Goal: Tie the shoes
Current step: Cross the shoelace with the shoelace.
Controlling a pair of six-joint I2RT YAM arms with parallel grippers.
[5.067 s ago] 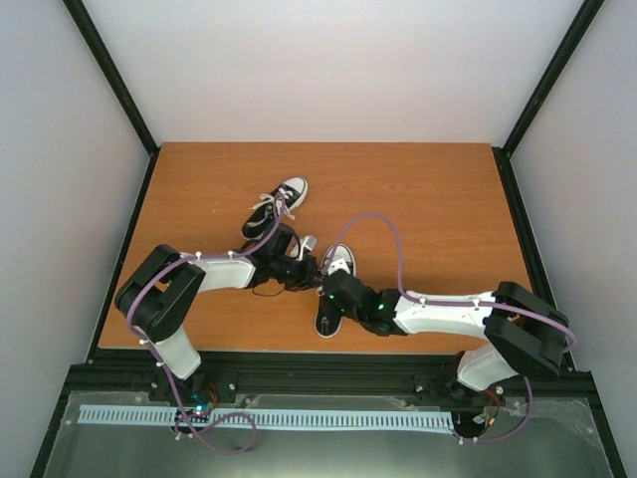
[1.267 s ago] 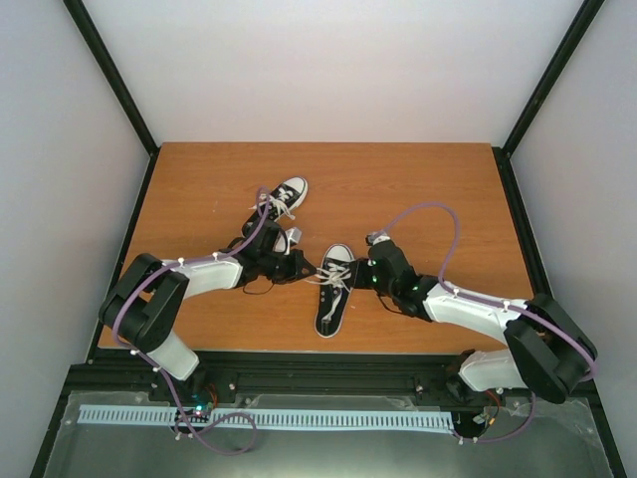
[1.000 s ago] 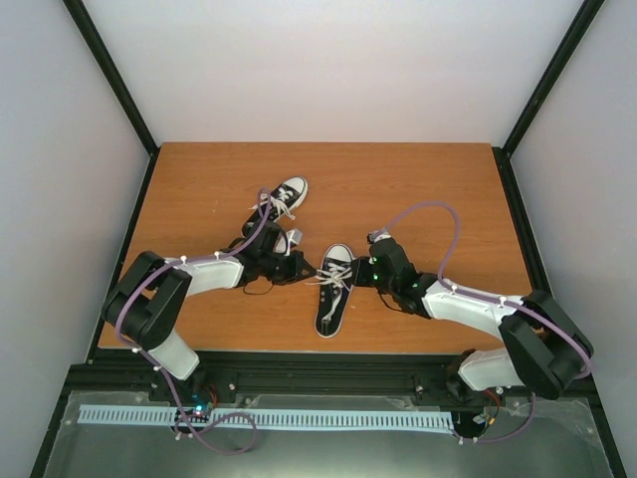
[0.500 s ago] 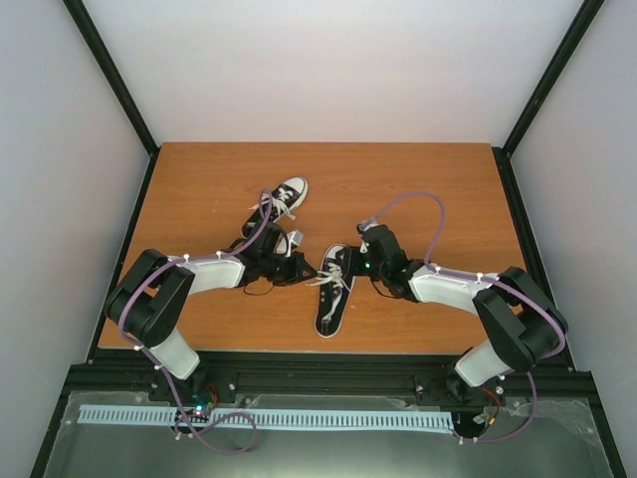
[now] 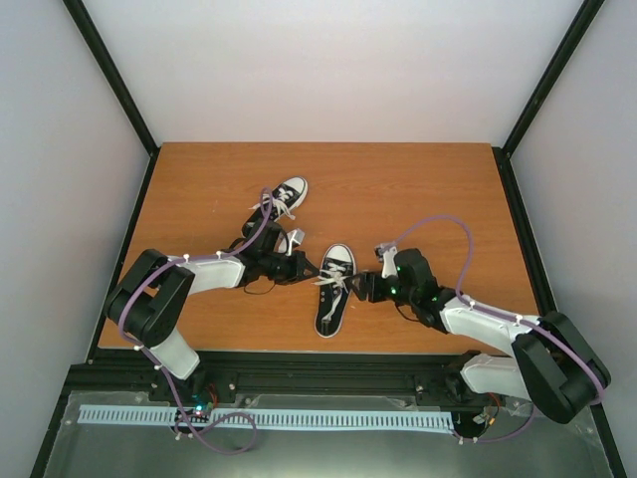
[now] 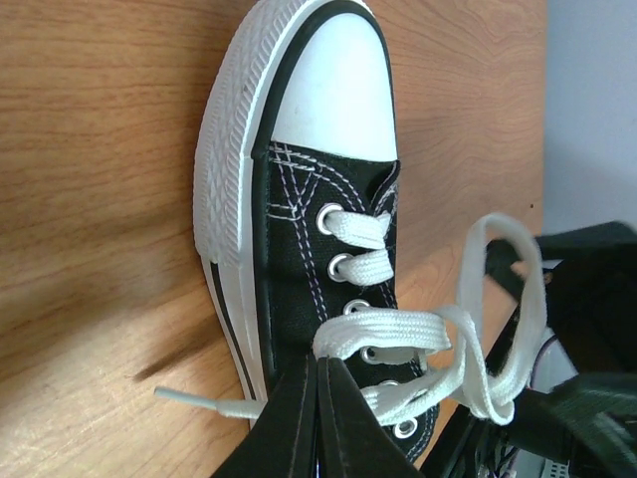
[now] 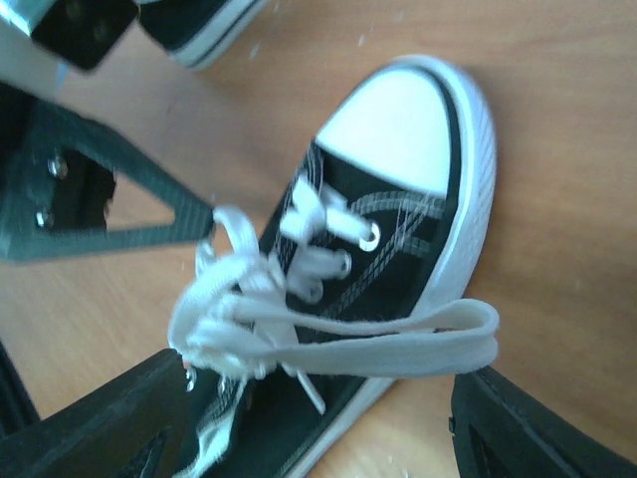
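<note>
Two black shoes with white toe caps lie on the table. The near shoe (image 5: 330, 302) (image 6: 299, 199) (image 7: 398, 189) points away from me, and its white laces are knotted into loops. My left gripper (image 5: 311, 269) (image 6: 320, 357) is shut on the left lace loop (image 6: 398, 329) at the shoe's left side. My right gripper (image 5: 364, 287) (image 7: 323, 383) stands open at the shoe's right side. The right lace loop (image 7: 408, 337) lies loose between its fingers, touching neither. The far shoe (image 5: 288, 192) lies behind the left arm.
The wooden table (image 5: 438, 199) is bounded by black frame posts and white walls. In the right wrist view the left arm's finger (image 7: 149, 234) reaches in from the left, and the sole of the far shoe (image 7: 204, 28) shows at the top.
My right gripper has opened and let go of the right loop, then drawn back a little towards the near right. The left gripper has held still on its loop.
</note>
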